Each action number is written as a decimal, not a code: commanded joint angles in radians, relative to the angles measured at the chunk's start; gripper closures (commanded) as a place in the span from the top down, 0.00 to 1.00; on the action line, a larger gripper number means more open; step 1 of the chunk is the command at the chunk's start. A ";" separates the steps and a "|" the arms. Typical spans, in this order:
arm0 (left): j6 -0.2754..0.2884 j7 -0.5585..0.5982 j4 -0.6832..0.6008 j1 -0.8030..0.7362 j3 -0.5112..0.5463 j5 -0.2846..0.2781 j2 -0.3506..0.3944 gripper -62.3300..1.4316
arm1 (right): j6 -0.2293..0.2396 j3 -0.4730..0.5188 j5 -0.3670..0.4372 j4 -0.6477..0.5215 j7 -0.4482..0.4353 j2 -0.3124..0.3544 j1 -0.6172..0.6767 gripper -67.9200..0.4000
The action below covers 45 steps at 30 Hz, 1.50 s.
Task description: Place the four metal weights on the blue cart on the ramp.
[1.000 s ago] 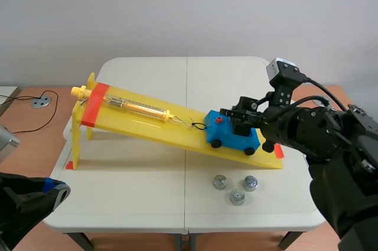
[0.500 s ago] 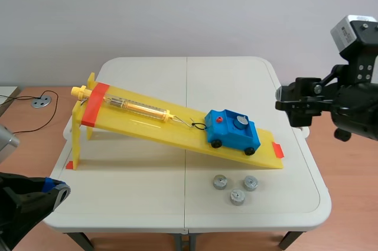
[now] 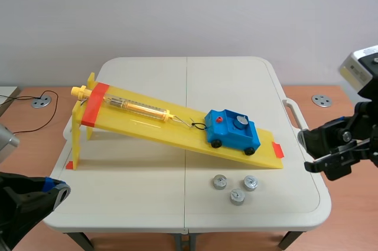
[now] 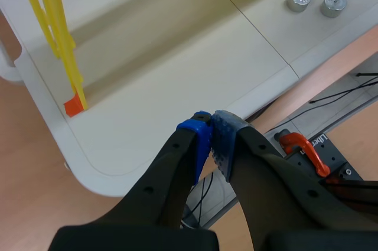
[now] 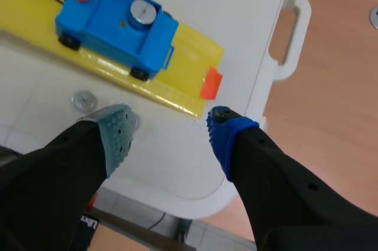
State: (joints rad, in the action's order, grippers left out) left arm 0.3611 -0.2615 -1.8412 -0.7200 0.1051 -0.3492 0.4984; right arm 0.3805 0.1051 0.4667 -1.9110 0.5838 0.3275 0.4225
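Observation:
The blue cart point(image 3: 233, 132) sits low on the yellow ramp point(image 3: 147, 122), hooked to a spring scale. One metal weight point(image 3: 240, 121) lies in its tray, also seen in the right wrist view as the weight point(image 5: 143, 10) inside the cart point(image 5: 112, 23). Three more weights point(image 3: 220, 182) point(image 3: 250, 183) point(image 3: 237, 196) stand on the table in front of the ramp's foot. My right gripper point(image 3: 308, 152) hangs open and empty off the table's right edge. My left gripper point(image 4: 211, 139) is shut on nothing, above the table's near left corner.
The ramp's tall yellow leg point(image 4: 56, 32) stands near the table's left edge. A carry handle point(image 5: 285, 38) sticks out of the table's right side. One loose weight point(image 5: 84, 100) shows just ahead of my right gripper's left finger.
My right gripper has left a weight in the cart's tray, pulled away to the right, and risen beside the table's right edge. The left arm has not moved.

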 commanded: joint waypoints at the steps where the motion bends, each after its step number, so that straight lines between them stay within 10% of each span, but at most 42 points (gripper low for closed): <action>1: 0.031 0.084 -0.074 0.009 0.017 -0.074 -0.021 0.09 | 0.033 -0.056 -0.007 -0.015 -0.143 0.032 -0.057 0.44; 21: 0.031 0.084 -0.074 0.009 0.017 -0.074 -0.021 0.09 | -0.045 -0.347 -0.307 0.343 -0.315 -0.106 -0.237 0.44; 45: 0.031 0.085 -0.074 0.009 0.017 -0.074 -0.021 0.09 | -0.103 -0.450 -0.370 0.570 -0.387 -0.167 -0.318 0.41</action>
State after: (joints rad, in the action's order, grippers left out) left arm 0.3611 -0.2619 -1.8412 -0.7200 0.1051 -0.3492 0.4984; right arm 0.3065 -0.3435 0.0891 -1.2972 0.2882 0.1715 0.1787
